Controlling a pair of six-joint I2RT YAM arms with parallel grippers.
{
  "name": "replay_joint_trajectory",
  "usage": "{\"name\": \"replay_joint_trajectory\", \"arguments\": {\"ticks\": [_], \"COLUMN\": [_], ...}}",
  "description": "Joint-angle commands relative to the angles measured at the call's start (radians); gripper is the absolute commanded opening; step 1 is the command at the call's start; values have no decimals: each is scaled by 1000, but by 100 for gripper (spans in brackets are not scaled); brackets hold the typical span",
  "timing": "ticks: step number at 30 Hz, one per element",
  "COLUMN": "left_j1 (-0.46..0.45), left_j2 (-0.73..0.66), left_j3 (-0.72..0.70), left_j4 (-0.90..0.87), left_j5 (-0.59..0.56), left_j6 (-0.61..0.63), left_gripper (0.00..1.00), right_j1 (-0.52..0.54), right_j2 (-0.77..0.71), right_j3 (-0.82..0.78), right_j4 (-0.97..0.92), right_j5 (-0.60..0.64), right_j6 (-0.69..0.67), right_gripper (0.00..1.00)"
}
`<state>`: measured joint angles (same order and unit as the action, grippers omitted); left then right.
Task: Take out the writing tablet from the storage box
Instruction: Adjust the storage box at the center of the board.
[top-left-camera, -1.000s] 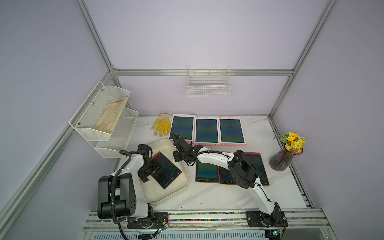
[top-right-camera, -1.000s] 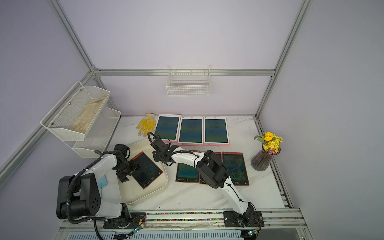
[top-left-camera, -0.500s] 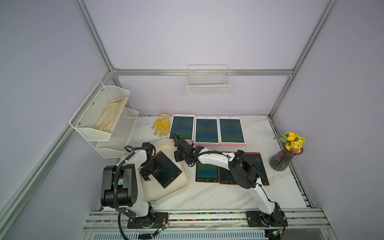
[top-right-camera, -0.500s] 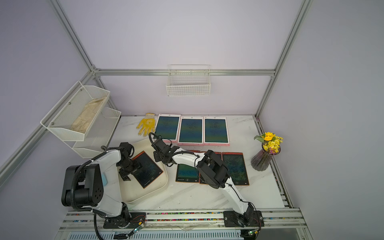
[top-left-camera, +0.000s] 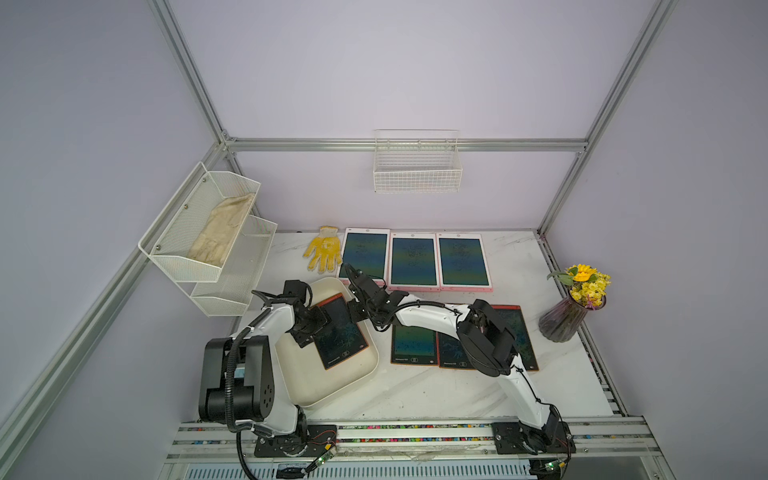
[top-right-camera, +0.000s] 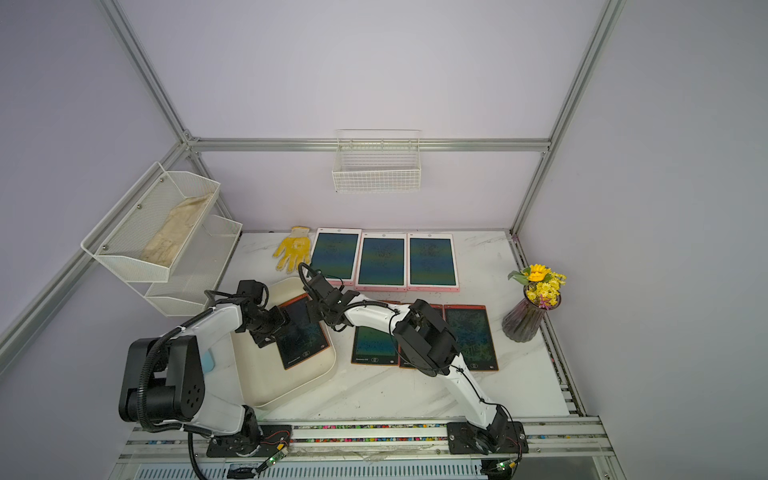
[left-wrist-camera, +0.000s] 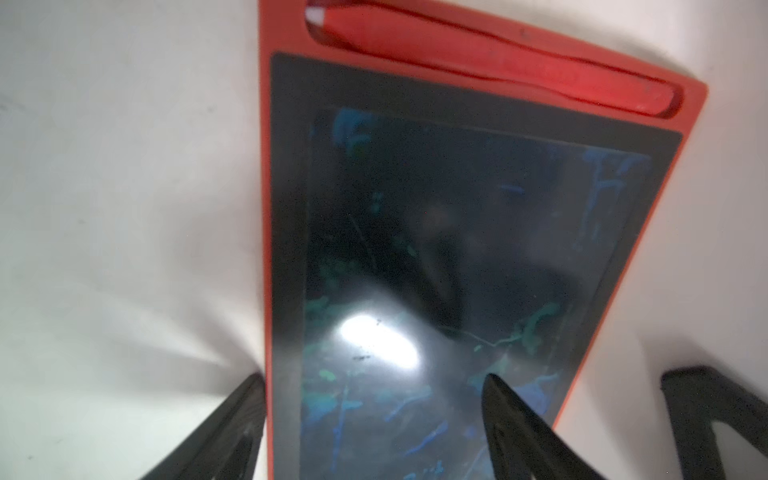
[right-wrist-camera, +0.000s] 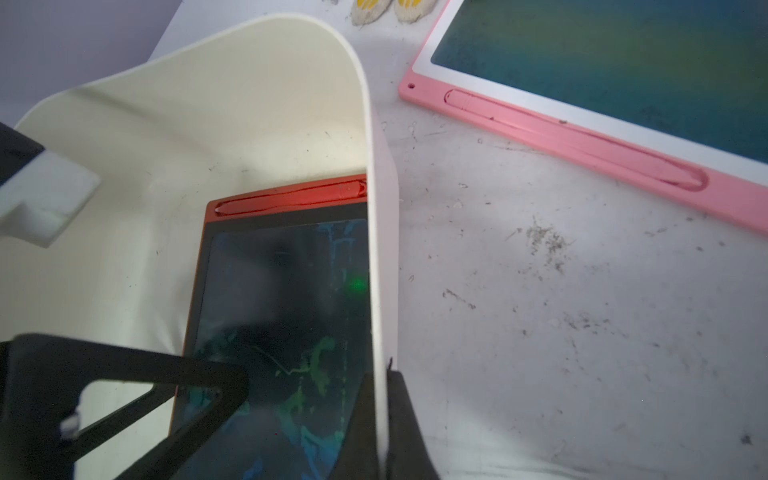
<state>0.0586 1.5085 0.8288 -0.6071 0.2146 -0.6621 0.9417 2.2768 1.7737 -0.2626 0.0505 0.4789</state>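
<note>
One writing tablet (top-left-camera: 344, 336) is laid inside the storage box (top-left-camera: 326, 386), whose wall is pinched by the jaws of the right gripper (right-wrist-camera: 380, 399). The jaws of the left gripper (left-wrist-camera: 374, 386) are spread over the tablet's edge. Three pink tablets (top-left-camera: 413, 261), a yellow glove (top-left-camera: 324, 253) and three orange tablets (top-left-camera: 413, 345), partly hidden under the right arm (top-left-camera: 428, 318), are laid nearby on the tabletop (top-left-camera: 415, 395).

Storage box (top-left-camera: 316, 386) showing plain cream-white, writing tablet (top-left-camera: 340, 332) wearing an orange-red frame — its dark screen carrying blue-green scribbles, glove (top-left-camera: 324, 253) showing yellow
</note>
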Motion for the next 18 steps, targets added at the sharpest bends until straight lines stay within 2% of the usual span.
{"name": "replay_joint_trajectory", "arguments": {"ticks": [1, 6, 10, 18], "left_j1": [-3, -1, 16, 44], "left_j2": [-30, -48, -128, -214], "left_j3": [-50, -86, -149, -181], "left_j4": [120, 186, 270, 301], "left_j5": [94, 156, 199, 260], "left_j6": [10, 27, 23, 63], "left_gripper": [80, 77, 76, 71], "right_j1": [11, 12, 11, 11], "right_j2": [10, 27, 36, 38], "right_j3": [63, 78, 84, 89], "right_j4": [87, 78, 83, 88], "right_j5": [-94, -110, -132, -149], "right_j6": [18, 21, 26, 38], "right_gripper": [0, 0, 0, 0]}}
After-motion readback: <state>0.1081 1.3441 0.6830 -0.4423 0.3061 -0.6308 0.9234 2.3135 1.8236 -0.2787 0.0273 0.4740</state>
